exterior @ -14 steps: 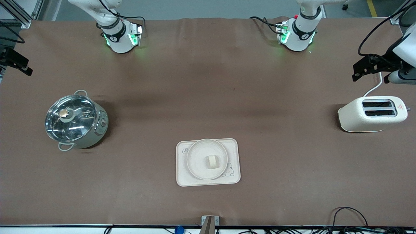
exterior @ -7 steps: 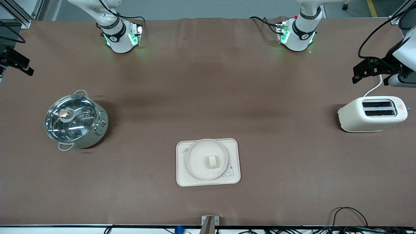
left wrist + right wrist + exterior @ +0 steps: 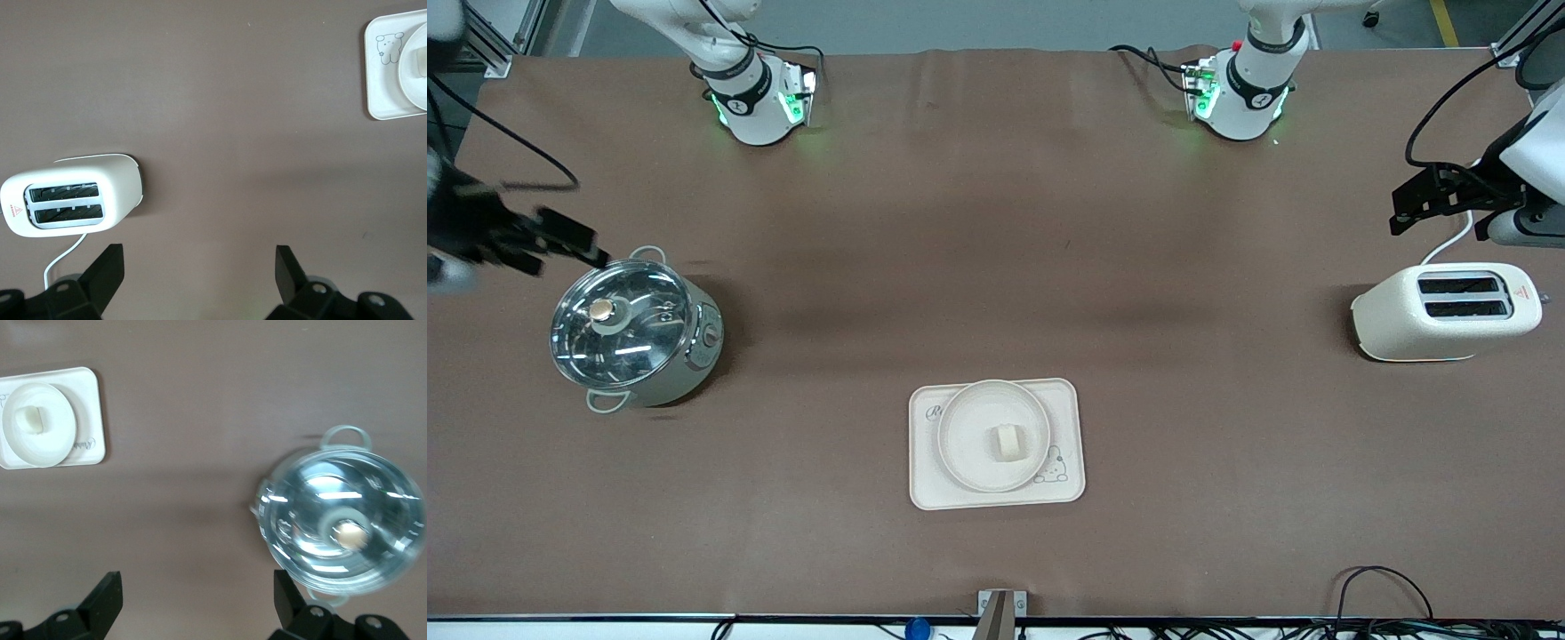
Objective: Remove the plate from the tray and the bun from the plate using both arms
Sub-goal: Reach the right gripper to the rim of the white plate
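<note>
The round cream plate point(image 3: 969, 427) lies on the rectangular rabbit tray point(image 3: 929, 484), near the table's front edge. The small pale bun point(image 3: 1007, 442) sits on the plate. My left gripper point(image 3: 1405, 204) is open and empty in the air at the left arm's end of the table, beside the toaster. My right gripper point(image 3: 574, 242) is open and empty high above the pot's rim. The left wrist view shows its gripper point(image 3: 200, 273), the plate point(image 3: 412, 90) and the bun point(image 3: 420, 60). The right wrist view shows its gripper point(image 3: 198, 597), the plate point(image 3: 57, 440) and the bun point(image 3: 32, 418).
A cream toaster point(image 3: 1445, 313) with a white cord stands at the left arm's end; it also shows in the left wrist view point(image 3: 70, 203). A steel pot with a glass lid point(image 3: 633, 333) stands at the right arm's end and shows in the right wrist view point(image 3: 343, 530).
My right gripper has swung in from the table's edge to high above the pot's rim. My left gripper has shifted only slightly. The plate, bun and tray have not moved.
</note>
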Robot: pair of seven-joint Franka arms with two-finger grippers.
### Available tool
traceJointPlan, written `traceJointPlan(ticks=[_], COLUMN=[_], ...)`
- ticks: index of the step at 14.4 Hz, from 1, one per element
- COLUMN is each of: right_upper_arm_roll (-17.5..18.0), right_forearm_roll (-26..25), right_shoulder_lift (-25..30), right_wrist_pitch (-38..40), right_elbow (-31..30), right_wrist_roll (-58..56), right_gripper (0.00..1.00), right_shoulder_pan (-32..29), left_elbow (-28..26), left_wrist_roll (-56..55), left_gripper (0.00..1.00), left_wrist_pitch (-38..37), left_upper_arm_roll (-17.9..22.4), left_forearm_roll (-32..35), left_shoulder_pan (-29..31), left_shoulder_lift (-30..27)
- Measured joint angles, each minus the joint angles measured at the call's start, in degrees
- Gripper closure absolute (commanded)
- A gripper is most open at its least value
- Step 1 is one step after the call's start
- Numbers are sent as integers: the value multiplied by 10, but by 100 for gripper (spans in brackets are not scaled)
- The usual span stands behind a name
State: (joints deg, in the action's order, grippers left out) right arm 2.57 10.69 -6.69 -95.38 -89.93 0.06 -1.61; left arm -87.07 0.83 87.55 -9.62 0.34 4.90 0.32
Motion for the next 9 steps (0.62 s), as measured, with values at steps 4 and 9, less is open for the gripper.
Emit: traceJointPlan(ticks=[4, 9], right_upper_arm_roll=[3, 3], right_forearm_roll=[32, 93], right_shoulder_lift=[-116, -294], right_wrist_pitch=[-145, -373], right_elbow=[-1, 10], right_wrist_roll=[95, 181], right_gripper=[0, 0], right_shoulder_pan=[97, 202], left_elbow=[2, 2], left_wrist_roll=[0, 0], left_gripper=[0, 0], left_wrist_pitch=[-2, -14], left_upper_arm_roll=[1, 2], left_forearm_roll=[0, 0], left_shoulder_pan=[1, 2], left_shoulder_lift=[-1, -1])
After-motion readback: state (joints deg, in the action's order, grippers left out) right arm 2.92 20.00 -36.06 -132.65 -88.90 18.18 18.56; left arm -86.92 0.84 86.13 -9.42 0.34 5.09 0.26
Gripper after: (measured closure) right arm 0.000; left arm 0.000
